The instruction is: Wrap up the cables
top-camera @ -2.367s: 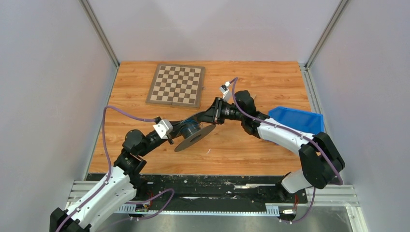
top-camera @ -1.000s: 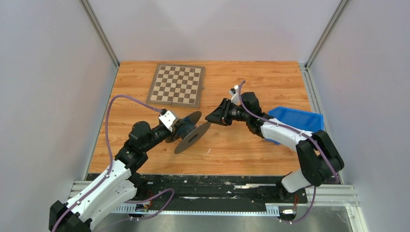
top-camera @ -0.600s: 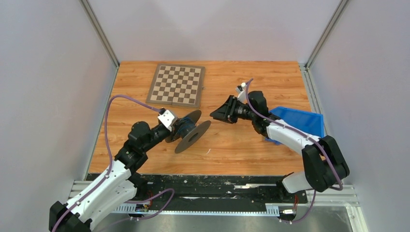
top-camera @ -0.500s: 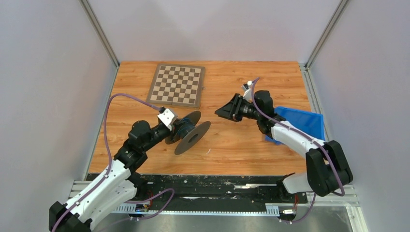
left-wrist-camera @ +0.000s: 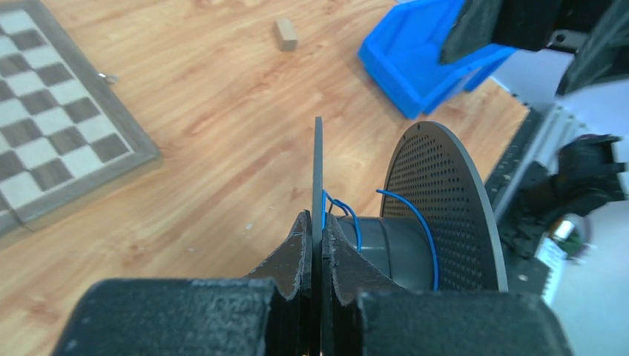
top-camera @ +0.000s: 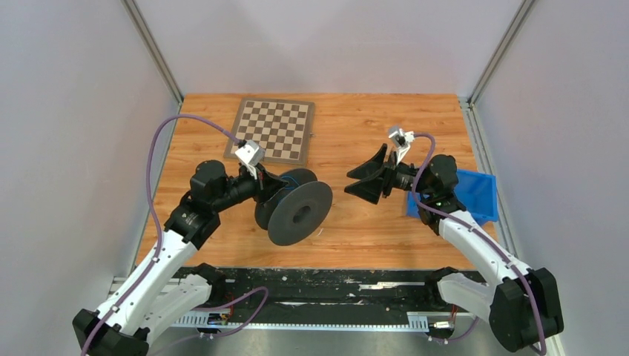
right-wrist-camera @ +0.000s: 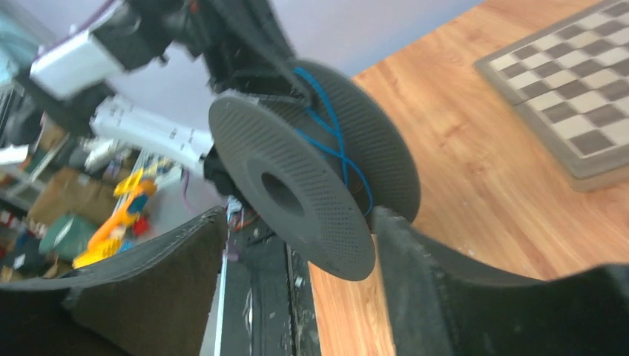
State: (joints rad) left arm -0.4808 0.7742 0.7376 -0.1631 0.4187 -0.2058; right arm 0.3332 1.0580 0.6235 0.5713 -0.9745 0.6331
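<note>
A dark grey spool (top-camera: 300,213) with perforated flanges is held above the table, left of centre. My left gripper (top-camera: 268,180) is shut on the rim of its rear flange (left-wrist-camera: 318,170), one pad on each face. A thin blue cable (left-wrist-camera: 424,230) runs in a few loose turns round the grey hub (left-wrist-camera: 393,248); it also shows as the blue cable (right-wrist-camera: 334,144) between the flanges. My right gripper (top-camera: 356,183) hangs to the right of the spool, apart from it, jaws open and pointing at it. Nothing lies between its fingers (right-wrist-camera: 148,282).
A chessboard (top-camera: 271,130) lies at the back left of the wooden table. A blue bin (top-camera: 467,194) sits at the right edge, under my right arm. A small wooden block (left-wrist-camera: 285,33) lies on the table behind the bin. Grey walls close in three sides.
My right gripper has drawn back to the right, away from the spool, and opened wide. My left arm has lifted and turned the spool so its front flange faces up more.
</note>
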